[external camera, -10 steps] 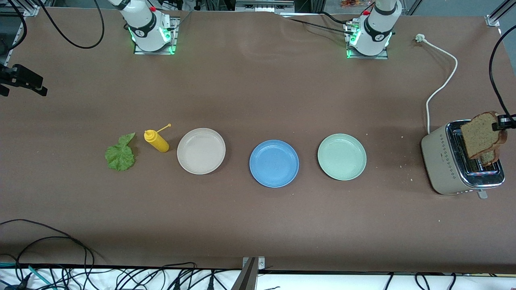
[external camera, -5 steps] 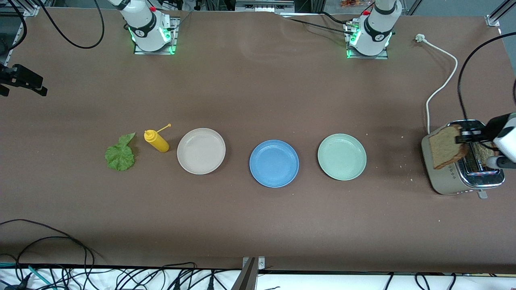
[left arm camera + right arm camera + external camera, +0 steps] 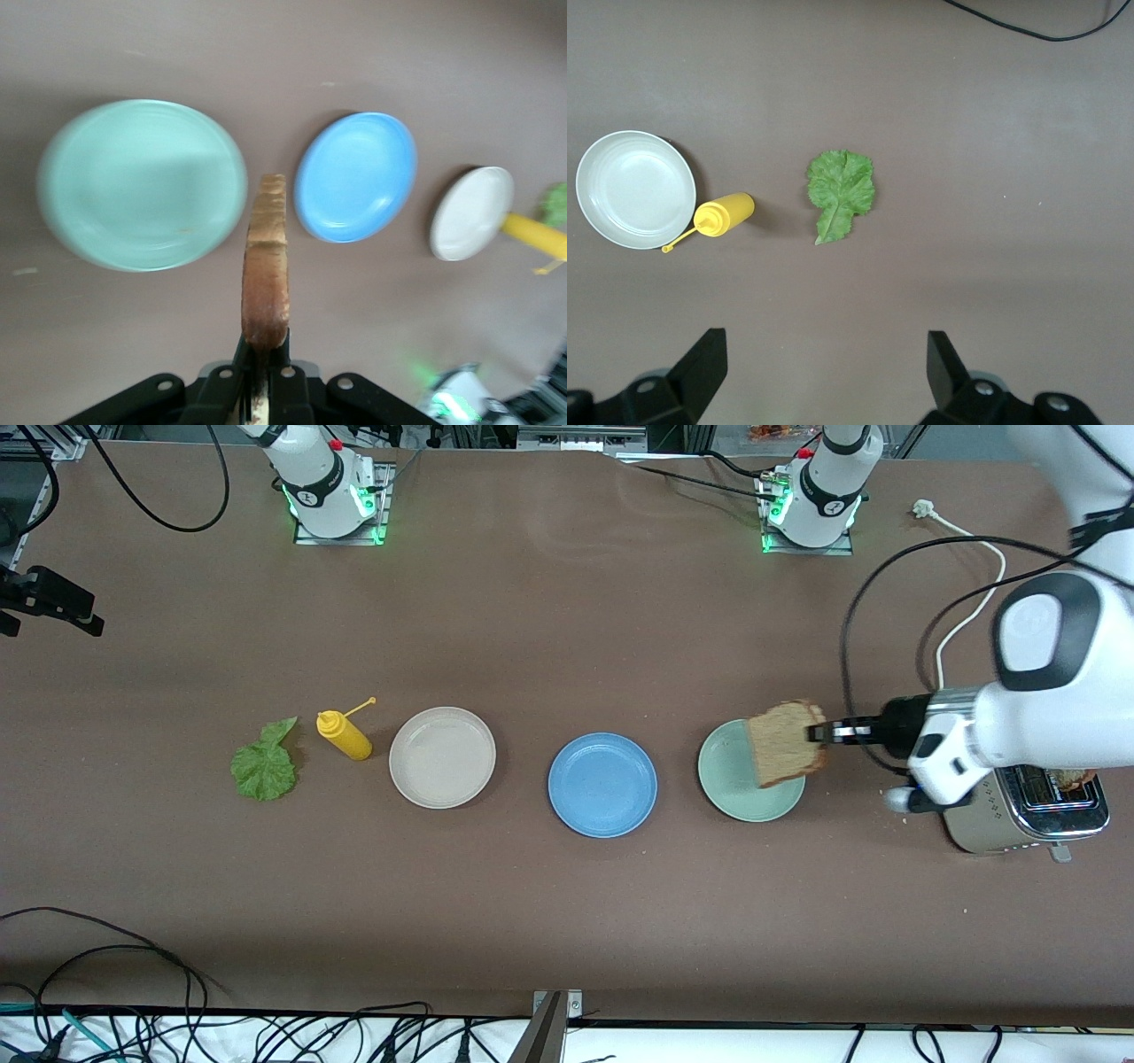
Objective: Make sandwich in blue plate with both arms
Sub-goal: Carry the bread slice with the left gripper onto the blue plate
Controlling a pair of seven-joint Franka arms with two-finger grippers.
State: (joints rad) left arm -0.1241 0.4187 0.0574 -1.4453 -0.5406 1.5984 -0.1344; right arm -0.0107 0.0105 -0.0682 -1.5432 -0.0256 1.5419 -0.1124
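Note:
My left gripper [image 3: 817, 733] is shut on the edge of a brown bread slice [image 3: 783, 742] and holds it on edge in the air over the pale green plate [image 3: 735, 784]. In the left wrist view the bread slice [image 3: 266, 257] stands up from the gripper [image 3: 264, 343], between the pale green plate [image 3: 142, 184] and the blue plate [image 3: 356, 177]. The blue plate [image 3: 602, 784] has nothing on it. A second slice [image 3: 1072, 779] peeks out of the toaster [image 3: 1010, 824]. My right gripper [image 3: 826, 347] hangs open above the lettuce leaf [image 3: 842, 190]. The lettuce leaf [image 3: 263, 766] lies toward the right arm's end.
A yellow squeeze bottle [image 3: 345, 735] lies between the lettuce and a beige plate [image 3: 442, 757]. The toaster's white cord [image 3: 970, 615] runs up the table to its plug. Black cables hang along the table edge nearest the front camera.
The left arm has carried the bread slice from above the toaster to over the pale green plate, toward the blue plate. The right gripper has not moved.

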